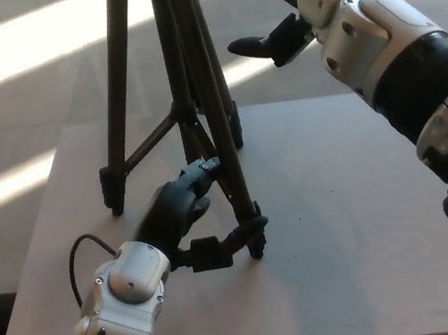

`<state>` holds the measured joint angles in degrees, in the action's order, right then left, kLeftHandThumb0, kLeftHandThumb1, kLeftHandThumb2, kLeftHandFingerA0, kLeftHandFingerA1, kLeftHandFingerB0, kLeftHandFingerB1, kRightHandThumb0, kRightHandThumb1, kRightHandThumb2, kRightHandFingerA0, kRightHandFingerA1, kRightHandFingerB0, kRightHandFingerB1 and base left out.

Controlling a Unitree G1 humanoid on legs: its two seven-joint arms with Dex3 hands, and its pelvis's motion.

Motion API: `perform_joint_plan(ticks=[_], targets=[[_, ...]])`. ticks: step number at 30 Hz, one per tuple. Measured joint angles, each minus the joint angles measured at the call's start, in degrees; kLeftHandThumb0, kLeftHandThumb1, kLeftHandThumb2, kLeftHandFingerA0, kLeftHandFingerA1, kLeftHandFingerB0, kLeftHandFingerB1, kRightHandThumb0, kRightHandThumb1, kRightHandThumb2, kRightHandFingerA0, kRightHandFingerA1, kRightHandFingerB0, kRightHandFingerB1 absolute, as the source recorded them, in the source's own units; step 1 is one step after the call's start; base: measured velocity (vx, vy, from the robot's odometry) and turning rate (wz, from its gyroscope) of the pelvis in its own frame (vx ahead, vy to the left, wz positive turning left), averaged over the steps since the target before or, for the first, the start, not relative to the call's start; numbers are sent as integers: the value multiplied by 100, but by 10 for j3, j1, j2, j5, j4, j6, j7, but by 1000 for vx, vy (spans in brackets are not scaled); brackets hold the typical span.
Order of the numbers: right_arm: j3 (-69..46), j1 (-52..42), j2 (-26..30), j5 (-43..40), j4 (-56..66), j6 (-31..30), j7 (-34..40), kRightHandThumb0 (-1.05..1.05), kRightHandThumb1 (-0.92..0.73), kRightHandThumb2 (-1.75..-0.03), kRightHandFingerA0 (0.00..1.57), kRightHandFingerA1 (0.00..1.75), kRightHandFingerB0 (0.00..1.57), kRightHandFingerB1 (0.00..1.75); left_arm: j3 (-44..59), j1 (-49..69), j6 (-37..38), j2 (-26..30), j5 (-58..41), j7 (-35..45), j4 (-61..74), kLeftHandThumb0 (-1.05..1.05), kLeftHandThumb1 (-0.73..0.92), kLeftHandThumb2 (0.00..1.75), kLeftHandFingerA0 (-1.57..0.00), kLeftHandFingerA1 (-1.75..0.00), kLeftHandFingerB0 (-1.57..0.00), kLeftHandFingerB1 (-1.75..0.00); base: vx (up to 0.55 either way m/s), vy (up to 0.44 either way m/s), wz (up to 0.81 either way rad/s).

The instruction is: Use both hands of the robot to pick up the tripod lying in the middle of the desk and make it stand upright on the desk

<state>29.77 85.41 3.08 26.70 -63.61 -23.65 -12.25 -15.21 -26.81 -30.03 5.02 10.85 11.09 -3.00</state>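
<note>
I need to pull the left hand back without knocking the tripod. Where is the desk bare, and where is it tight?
Bare desk lies right of the tripod, from its front leg to the right arm. A smaller bare strip runs along the left edge beside the left leg. It is tight at the front leg, where the left hand sits between the legs. The right hand is off the tripod.

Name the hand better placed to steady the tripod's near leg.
Left. The left hand is already open beside the tripod near its front foot; the right hand is open, clear of the legs.
</note>
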Motion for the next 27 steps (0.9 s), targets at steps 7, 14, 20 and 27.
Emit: perform_joint_plan(ticks=[7, 14, 20, 27], targets=[[-12, -3, 0, 3, 0, -1, 0, -105, -59, -98, 0, 29, 0, 8, 0, 2, -8, 3, -2, 12, 5, -105, 65, 61, 0, 0, 0, 0, 0, 0, 0], [-20, -19, 16, 4, 1, 2, -4, -105, -58, -101, 0, 31, 0, 11, 2, 21, 0, 15, -5, 19, 23, -105, 67, 61, 0, 0, 0, 0, 0, 0, 0], [-47, -68, 63, 0, 59, 7, -19, -104, -58, -97, 0, 22, 0, 0, 26, 88, 1, 54, -14, 37, 74, -102, 69, 62, 0, 0, 0, 0, 0, 0, 0], [-92, -142, 119, -6, 185, -8, -48, -99, -56, -92, 0, 16, 0, 0, 111, 179, 2, 59, -58, 55, 141, -105, 66, 101, 0, -7, 0, -1, 0, 0, 0]])
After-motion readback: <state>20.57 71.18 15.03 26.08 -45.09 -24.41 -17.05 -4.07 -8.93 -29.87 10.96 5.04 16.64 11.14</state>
